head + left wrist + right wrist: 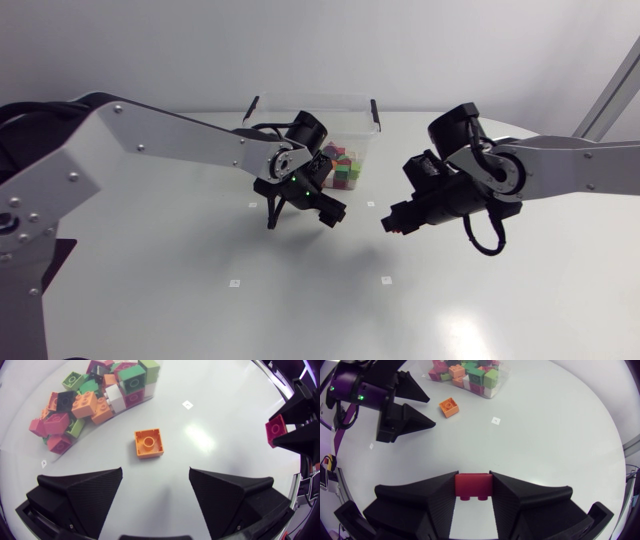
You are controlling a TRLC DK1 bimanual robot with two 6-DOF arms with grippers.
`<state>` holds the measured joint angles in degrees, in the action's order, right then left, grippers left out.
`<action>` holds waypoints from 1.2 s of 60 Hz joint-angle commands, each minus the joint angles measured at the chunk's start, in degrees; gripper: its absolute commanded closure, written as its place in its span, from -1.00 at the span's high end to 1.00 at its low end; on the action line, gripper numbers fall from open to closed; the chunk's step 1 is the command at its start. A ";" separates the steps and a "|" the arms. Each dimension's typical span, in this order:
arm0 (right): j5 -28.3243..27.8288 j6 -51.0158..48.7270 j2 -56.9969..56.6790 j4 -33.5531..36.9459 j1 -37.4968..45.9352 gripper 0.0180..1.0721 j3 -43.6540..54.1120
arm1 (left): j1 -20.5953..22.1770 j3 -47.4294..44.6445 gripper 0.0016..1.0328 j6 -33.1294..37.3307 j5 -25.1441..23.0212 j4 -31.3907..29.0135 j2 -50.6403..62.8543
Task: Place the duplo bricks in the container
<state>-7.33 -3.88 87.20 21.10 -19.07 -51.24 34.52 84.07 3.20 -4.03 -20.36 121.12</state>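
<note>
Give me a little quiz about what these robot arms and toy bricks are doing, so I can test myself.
1. True or false: the right gripper is shut on a red brick.
2. Where is the orange brick? A) inside the container; B) on the table, ahead of the open left gripper; C) clamped in the left gripper.
3. How many bricks lie on the table outside the container?
Key: 1 true; 2 B; 3 one, the orange brick.
</note>
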 commanded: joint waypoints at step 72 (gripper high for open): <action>-4.44 -0.34 -8.89 4.03 4.74 -0.40 2.38 | -0.77 31.59 -0.02 -8.12 0.25 -25.17 18.54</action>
<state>-11.49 -3.90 79.33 24.10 -14.55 -49.63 33.91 112.49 -3.14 -4.01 -43.66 136.88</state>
